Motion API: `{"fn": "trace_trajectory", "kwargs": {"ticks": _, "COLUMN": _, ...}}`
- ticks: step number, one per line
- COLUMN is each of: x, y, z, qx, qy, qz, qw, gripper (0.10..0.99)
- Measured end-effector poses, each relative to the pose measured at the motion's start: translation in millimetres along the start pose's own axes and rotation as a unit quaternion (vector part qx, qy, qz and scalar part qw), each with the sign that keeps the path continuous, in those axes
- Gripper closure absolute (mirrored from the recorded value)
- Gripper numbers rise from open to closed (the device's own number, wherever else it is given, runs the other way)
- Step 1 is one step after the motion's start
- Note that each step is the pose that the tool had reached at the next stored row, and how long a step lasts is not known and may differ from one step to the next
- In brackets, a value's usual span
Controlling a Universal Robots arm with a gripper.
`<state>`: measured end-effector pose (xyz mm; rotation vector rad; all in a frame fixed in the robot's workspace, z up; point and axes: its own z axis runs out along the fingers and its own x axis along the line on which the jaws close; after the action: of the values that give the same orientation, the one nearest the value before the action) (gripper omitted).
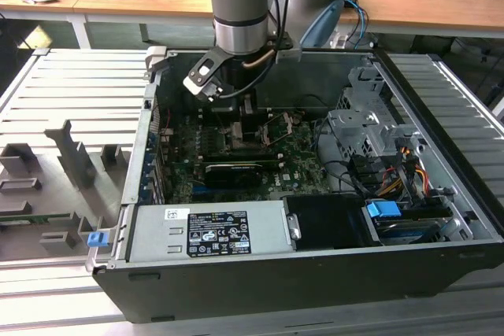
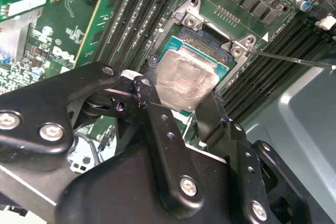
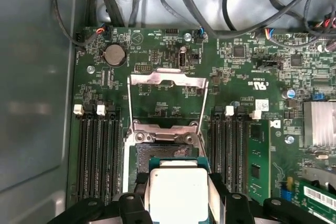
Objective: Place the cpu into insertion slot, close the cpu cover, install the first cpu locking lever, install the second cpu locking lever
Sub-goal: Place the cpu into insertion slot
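Observation:
My gripper [image 2: 177, 97] is shut on the cpu [image 2: 186, 80], a flat square chip with a pale silver face, with one black finger on each of two opposite edges. In the first wrist view the cpu [image 3: 178, 192] hangs in the gripper [image 3: 178, 199] just above and partly over the insertion slot [image 3: 165, 150], a dark square socket in the green board. The cpu cover [image 3: 168, 78], a silver frame with a cut-out middle, lies swung open beyond the socket. In the exterior view the gripper [image 1: 240, 112] reaches down into the open computer case over the board [image 1: 303, 164].
Rows of black memory slots [image 3: 97, 150] flank the socket on both sides. A long black card [image 1: 232, 171], a grey power supply box [image 1: 209, 230], a drive cage [image 1: 370, 135] and loose cables [image 1: 346, 175] crowd the case. A thin metal rod [image 2: 294, 59] sticks out beside the socket.

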<state>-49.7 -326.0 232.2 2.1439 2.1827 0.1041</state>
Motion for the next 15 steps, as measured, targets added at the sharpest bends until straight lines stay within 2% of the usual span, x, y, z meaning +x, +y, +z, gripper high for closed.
{"fn": "trace_trajectory", "kwargs": {"ticks": 10, "x": 4.9, "y": -2.0, "z": 19.0, "qx": 0.0, "qy": -0.0005, "qz": 0.004, "qw": 1.0, "gripper": 0.553}}
{"fn": "trace_trajectory", "kwargs": {"ticks": 15, "x": 6.6, "y": -1.8, "z": 22.9, "qx": 0.0001, "qy": -0.0006, "qz": 0.005, "qw": 1.0, "gripper": 0.553}}
